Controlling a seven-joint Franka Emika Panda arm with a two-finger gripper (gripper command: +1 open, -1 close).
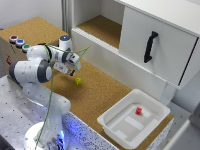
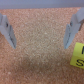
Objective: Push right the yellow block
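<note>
The yellow block (image 1: 78,81) is a tiny yellow-green cube lying on the cork tabletop (image 1: 100,90). My gripper (image 1: 71,71) hovers just above and to the exterior view's left of it, not touching it. In the wrist view the gripper (image 2: 41,37) is open and empty, with its two grey fingers (image 2: 9,32) spread wide over bare cork. The yellow block (image 2: 78,56) shows at the edge of that view, outside the fingers, with dark markings on its face.
A white tray (image 1: 120,131) at the exterior view's lower right holds a small red block (image 1: 138,111). A white cabinet with a black handle (image 1: 150,46) and an open compartment (image 1: 100,27) stands behind. Coloured buttons (image 1: 19,43) sit on a box at the left.
</note>
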